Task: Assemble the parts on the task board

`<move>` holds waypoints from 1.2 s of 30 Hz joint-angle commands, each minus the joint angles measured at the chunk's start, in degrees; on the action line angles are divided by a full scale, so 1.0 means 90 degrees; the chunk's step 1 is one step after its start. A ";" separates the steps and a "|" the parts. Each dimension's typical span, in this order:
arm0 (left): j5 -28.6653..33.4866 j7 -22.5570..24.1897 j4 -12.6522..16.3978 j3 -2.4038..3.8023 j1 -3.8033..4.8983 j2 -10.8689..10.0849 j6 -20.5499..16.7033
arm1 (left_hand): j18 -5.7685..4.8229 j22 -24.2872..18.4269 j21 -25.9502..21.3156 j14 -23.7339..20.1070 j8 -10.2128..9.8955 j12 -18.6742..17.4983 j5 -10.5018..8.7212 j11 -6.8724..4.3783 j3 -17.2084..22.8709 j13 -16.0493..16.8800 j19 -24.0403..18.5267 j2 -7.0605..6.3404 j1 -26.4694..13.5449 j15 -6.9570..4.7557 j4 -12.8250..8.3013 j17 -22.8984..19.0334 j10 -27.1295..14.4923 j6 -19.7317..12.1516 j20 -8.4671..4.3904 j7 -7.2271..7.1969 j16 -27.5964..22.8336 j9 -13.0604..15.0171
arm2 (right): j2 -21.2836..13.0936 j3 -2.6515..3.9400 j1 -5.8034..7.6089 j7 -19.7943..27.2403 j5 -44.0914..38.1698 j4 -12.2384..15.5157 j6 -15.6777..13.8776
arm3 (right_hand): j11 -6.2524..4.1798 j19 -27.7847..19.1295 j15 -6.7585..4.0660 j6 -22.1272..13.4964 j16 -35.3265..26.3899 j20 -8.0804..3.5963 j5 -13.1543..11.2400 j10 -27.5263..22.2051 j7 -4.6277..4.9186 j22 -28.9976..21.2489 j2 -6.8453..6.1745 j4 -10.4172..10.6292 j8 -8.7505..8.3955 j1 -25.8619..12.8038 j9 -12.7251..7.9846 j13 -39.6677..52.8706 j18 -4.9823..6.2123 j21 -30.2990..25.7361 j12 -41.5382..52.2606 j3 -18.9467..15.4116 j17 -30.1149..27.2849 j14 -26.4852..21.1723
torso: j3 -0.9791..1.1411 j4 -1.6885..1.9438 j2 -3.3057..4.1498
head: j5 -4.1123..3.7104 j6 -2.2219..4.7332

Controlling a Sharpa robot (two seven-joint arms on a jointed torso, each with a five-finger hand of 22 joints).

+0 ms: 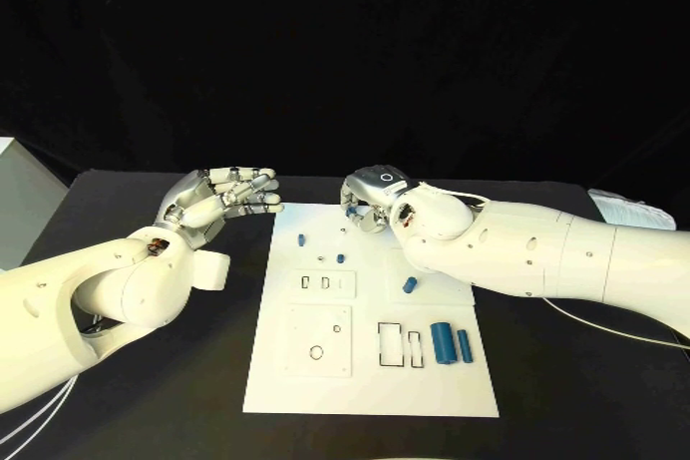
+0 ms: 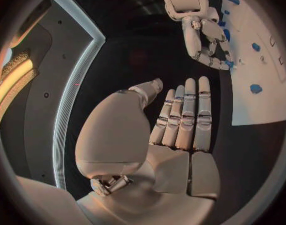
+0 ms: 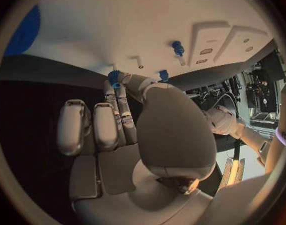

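The white task board (image 1: 374,320) lies in the middle of the black table. My right hand (image 1: 377,196) hovers over its far edge and pinches a small blue toothed part (image 3: 113,77) between thumb and fingertip. My left hand (image 1: 223,201) is off the board's far left corner, fingers straight and holding nothing; the left wrist view shows this left hand (image 2: 180,120) flat and empty. Small blue parts lie on the board: a peg (image 1: 302,239), another peg (image 1: 342,252) and a short piece (image 1: 410,284). Two blue cylinders (image 1: 450,343) lie side by side near the right edge.
The board has outlined recesses (image 1: 319,340) and narrow slots (image 1: 400,344) in its near half. A white box (image 1: 22,201) stands at the table's left edge. Papers (image 1: 633,209) lie at the far right.
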 commanded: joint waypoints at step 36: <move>-0.0014 -0.0032 -0.0026 0.0008 0.0063 0.0005 0.0084 | 0.0071 0.0018 0.0038 -0.0001 0.0013 -0.0031 -0.0031 0.0017 0.0033 0.0001 -0.0052 0.0009 -0.0052 -0.0017 -0.0025 0.0026 -0.0010 0.0001 -0.0017 0.0011 -0.0007 0.0006 | 0.0118 0.0001 -0.0078 0.0013 -0.0114 -0.0155 -0.0086 | -0.0037 -0.0813 0.0144 -0.1002 -0.0585 0.0181 0.0012 -0.1029 0.0101 -0.1529 -0.0303 0.0104 -0.0555 -0.0368 -0.0092 -0.0053 0.0254 -0.1329 -0.0003 -0.1018 -0.1088 -0.0243 | -0.0008 -0.0006 0.0029 | 0.0036 -0.0033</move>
